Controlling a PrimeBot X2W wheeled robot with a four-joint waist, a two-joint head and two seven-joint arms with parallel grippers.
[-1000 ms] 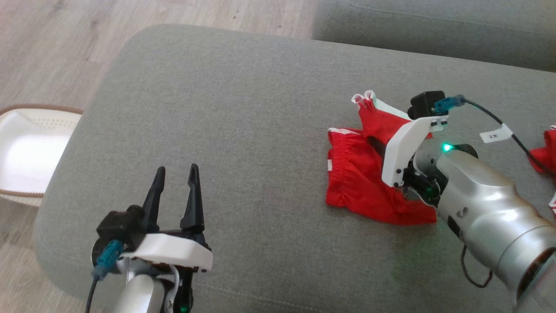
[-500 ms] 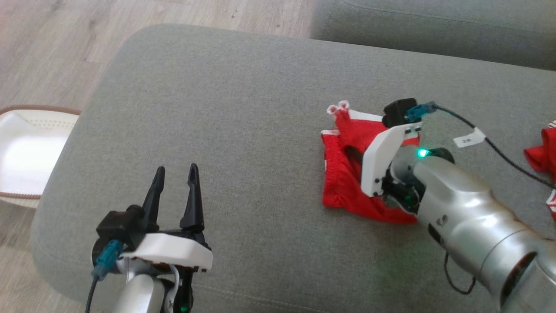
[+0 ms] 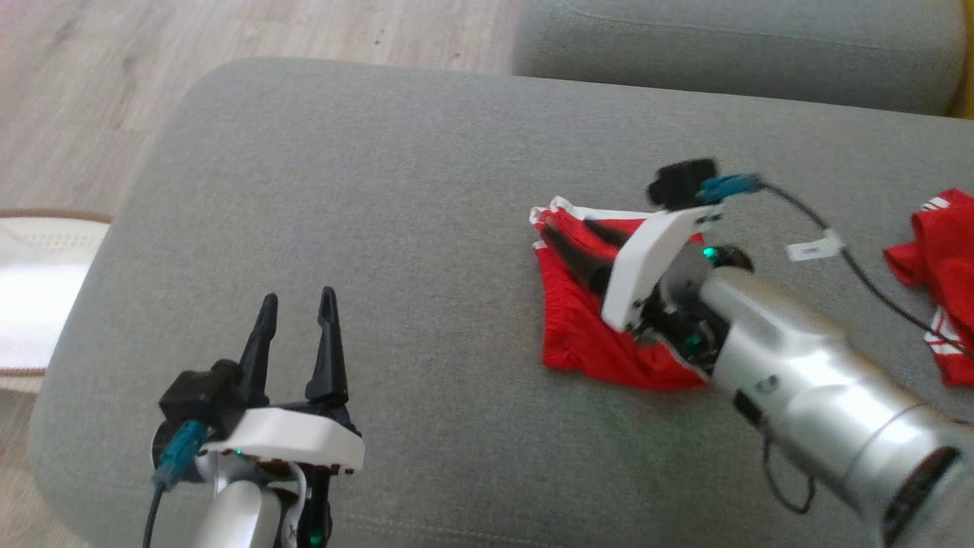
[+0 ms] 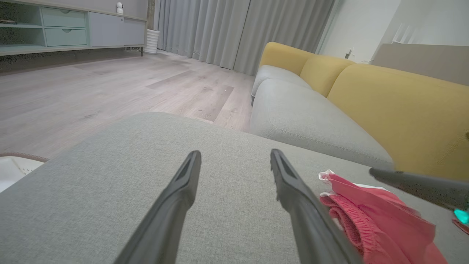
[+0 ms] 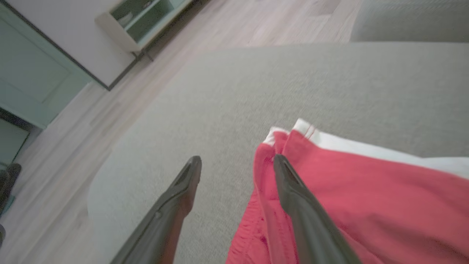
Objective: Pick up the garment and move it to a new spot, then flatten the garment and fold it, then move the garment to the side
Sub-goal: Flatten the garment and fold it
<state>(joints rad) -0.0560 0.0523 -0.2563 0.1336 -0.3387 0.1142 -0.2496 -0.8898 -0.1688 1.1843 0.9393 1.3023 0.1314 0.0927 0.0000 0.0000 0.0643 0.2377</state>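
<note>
The garment (image 3: 578,335) is a pair of red shorts with white trim, lying crumpled on the grey sofa seat (image 3: 396,190) right of centre. My right gripper (image 3: 567,230) is open at the shorts' upper left corner. In the right wrist view one finger (image 5: 293,190) lies over the red cloth (image 5: 366,190) and the other over bare cushion, with nothing pinched between them. My left gripper (image 3: 297,295) stands open over bare cushion at the lower left, well apart from the shorts. The left wrist view shows the shorts (image 4: 370,212) just right of its fingers (image 4: 289,183).
A second red garment (image 3: 940,262) lies at the seat's right edge, under the right arm's cable. A white basket (image 3: 30,281) stands on the wood floor to the left. Another grey cushion (image 3: 730,53) lies behind, with a yellow sofa back (image 4: 395,99) beyond it.
The head view has shifted. My right gripper carried the shorts' raised corner leftward, and its fingers now stand apart with the corner lying down. The left gripper has kept its place.
</note>
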